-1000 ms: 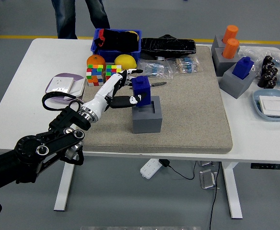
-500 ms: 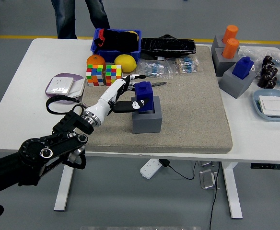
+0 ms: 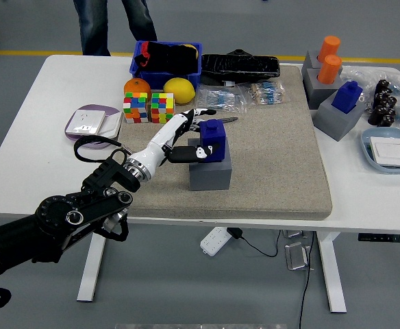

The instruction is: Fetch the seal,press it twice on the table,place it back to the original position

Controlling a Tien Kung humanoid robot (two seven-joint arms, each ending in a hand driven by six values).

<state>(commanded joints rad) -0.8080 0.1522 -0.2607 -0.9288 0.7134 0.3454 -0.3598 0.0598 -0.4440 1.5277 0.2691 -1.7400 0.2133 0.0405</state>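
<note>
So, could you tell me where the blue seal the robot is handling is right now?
In the head view, the blue seal sits at the top of its grey holder on the mat's left half, gripped by the left hand.

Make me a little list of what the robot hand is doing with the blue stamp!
hand: left hand, fingers wrapped around the stamp
held thing: blue seal
seal position: in the top of the grey holder
surface: grey mat on the white table
other arm: not in view
behind the hand: two puzzle cubes
</note>
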